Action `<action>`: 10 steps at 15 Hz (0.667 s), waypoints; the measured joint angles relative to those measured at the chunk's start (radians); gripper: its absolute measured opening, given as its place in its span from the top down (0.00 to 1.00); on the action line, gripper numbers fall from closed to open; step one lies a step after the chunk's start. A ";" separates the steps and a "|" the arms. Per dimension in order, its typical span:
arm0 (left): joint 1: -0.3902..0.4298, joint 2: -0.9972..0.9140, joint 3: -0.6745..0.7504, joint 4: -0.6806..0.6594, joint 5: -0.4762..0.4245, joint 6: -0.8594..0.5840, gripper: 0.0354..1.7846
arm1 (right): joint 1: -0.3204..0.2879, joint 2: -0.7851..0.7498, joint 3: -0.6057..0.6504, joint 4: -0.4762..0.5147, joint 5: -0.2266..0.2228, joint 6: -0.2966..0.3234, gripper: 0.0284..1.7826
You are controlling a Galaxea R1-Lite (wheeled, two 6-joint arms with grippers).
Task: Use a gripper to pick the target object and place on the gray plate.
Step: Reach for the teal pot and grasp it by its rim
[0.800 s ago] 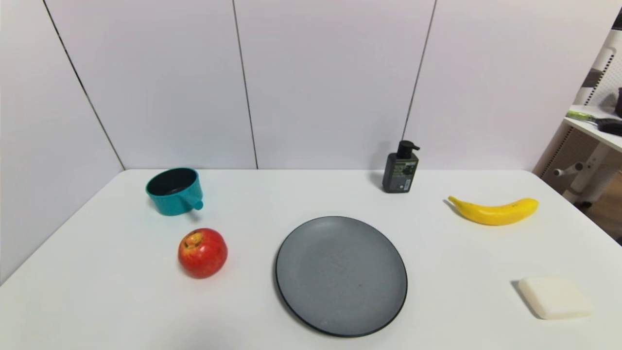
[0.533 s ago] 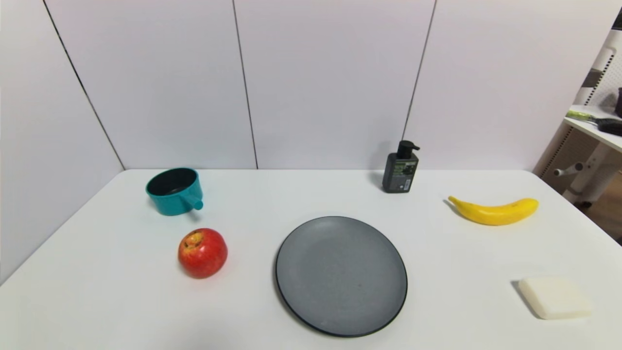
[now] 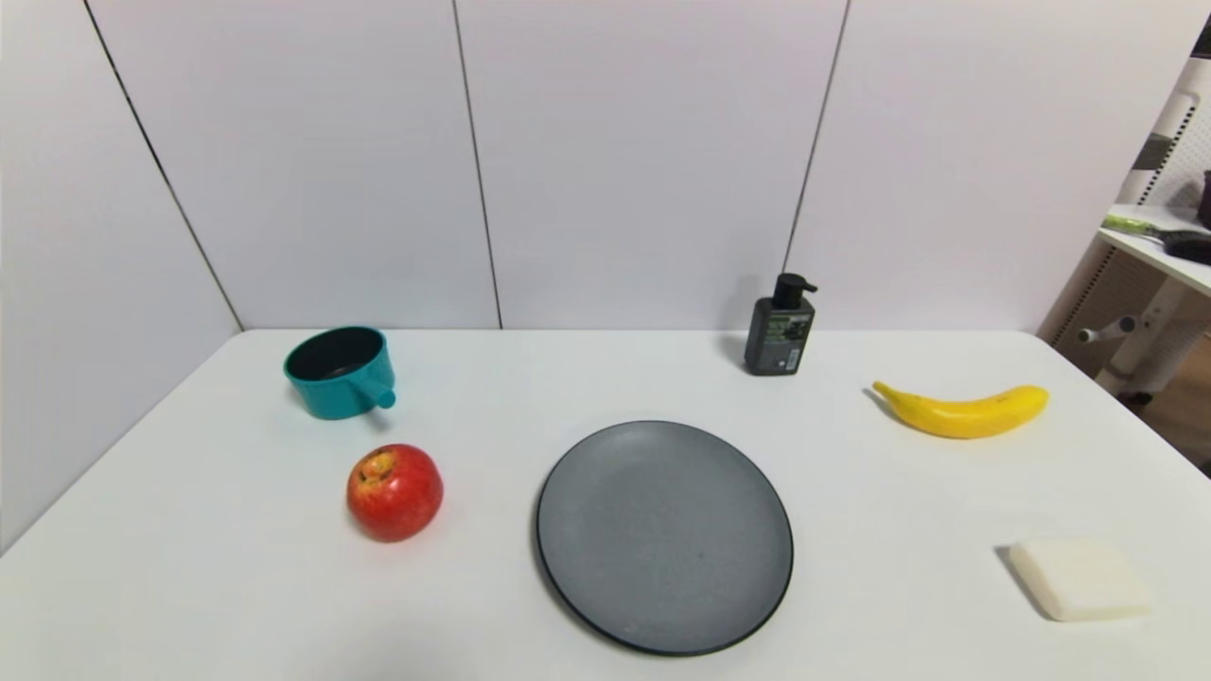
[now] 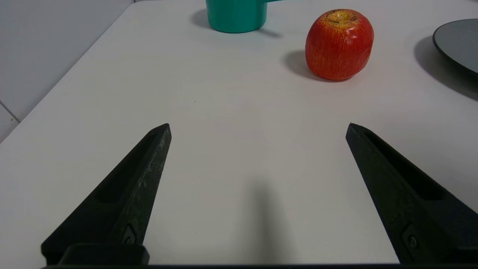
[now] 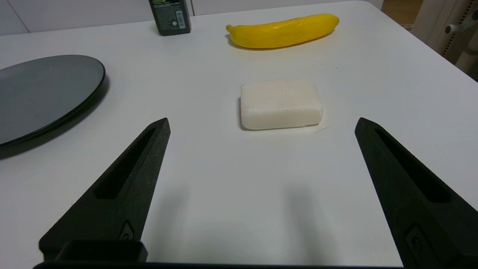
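Head view: the saucepan [image 3: 339, 371] sits at ten o'clock from the gray plate [image 3: 664, 536], the apple [image 3: 394, 492] between. Our left gripper [image 4: 257, 127], fingers apart and empty, should pass the apple and straddle the pan wall.

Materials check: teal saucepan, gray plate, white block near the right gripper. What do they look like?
Teal saucepan: probably plastic or enamelled metal; uniform opaque teal wall, dark matte inside. Unclear which.
Gray plate: looks like glazed ceramic or stoneware; speckled gray face, thin dark rim, soft sheen.
White block: seemingly soap or dense foam; off-white, rounded corners, faintly grainy matte surface.
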 joint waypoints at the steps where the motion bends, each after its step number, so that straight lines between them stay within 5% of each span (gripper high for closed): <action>1: -0.001 0.000 0.000 0.000 0.000 0.000 0.06 | 0.000 0.000 0.000 0.000 0.000 0.000 0.04; 6: -0.001 0.005 -0.015 0.030 -0.001 0.000 0.06 | 0.000 0.000 0.000 0.000 0.000 0.000 0.04; 10: -0.002 0.122 -0.240 0.193 -0.002 0.043 0.06 | 0.000 0.000 0.000 0.000 0.000 0.000 0.04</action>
